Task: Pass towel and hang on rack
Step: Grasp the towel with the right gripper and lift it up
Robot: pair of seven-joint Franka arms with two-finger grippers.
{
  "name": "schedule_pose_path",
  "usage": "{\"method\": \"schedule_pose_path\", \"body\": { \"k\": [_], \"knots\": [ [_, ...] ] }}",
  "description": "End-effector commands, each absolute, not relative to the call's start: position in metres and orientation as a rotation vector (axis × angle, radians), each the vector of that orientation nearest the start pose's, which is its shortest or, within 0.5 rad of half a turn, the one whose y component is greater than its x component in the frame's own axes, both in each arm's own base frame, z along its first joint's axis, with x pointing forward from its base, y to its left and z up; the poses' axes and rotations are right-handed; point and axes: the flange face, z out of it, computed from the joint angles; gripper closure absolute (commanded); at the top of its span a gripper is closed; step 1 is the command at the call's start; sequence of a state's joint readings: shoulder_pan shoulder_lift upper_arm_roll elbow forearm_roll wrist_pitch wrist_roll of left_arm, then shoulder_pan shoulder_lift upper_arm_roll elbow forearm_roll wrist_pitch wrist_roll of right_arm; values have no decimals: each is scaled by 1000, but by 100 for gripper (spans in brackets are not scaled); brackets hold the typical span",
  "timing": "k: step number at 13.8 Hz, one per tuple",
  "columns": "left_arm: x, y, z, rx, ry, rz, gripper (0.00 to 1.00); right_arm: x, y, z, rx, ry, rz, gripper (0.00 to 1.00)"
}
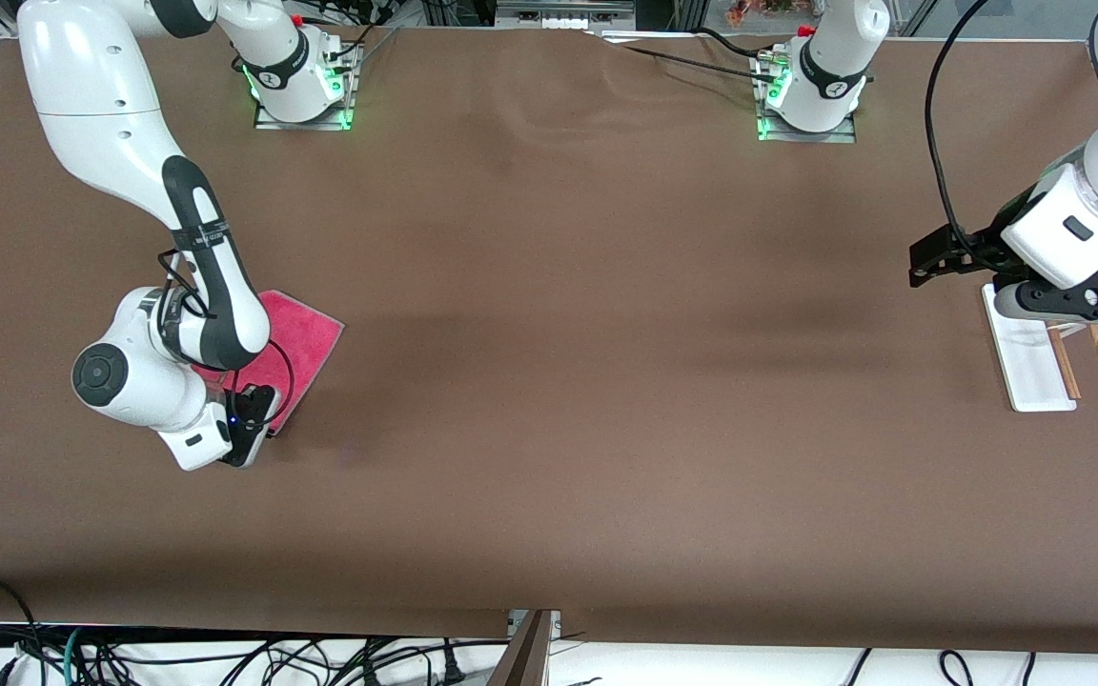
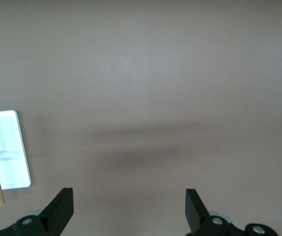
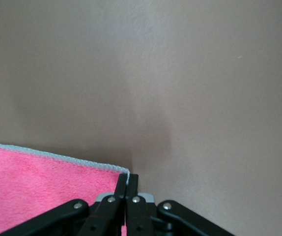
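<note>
At the right arm's end of the counter, the towel is laid flat, its pink-red face up and a thin pale grey edge visible in the right wrist view. The right gripper is lowered onto the corner of the towel nearest the front camera, and its jaws are pressed together on that corner, so that the pale hem is pinched between them. A corner grip appears to have been chosen because a thin cloth lying flat offers nothing else to take hold of (the middle would only bunch under the fingers), and because a cloth held by one corner hangs free for a hand-over.

Well apart, at the left arm's end of the counter, the rack is seen, with its flat white base on the counter and its two brown rods beside it. The left gripper is held in the air just beside the rack, over bare counter, with its jaws spread wide and nothing between them; this arm is waiting. That posture is judged to suit the role of receiver, the rack being close at hand once the towel is passed.

The towel is judged not yet lifted, and the hand-over and hanging are still to be done.
</note>
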State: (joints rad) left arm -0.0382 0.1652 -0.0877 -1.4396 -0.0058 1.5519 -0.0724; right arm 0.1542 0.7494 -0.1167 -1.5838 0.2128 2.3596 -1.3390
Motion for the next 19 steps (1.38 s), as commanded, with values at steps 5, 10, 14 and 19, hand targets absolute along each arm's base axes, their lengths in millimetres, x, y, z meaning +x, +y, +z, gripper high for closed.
{"method": "schedule_pose_path", "body": {
  "k": [5, 10, 14, 19],
  "knots": [
    [531, -70, 578, -3122, 66, 17, 0, 693, 92, 312, -2551, -1523, 82, 100],
    [521, -70, 582, -3117, 60, 62, 0, 674, 152, 405, -2626, -1239, 313, 100],
    [532, -72, 582, -3134, 57, 58, 0, 648, 221, 454, -2736, -993, 453, 100],
    [538, -73, 586, -3133, 60, 45, 0, 612, 299, 502, -2672, -637, 512, 100]
  ]
}}
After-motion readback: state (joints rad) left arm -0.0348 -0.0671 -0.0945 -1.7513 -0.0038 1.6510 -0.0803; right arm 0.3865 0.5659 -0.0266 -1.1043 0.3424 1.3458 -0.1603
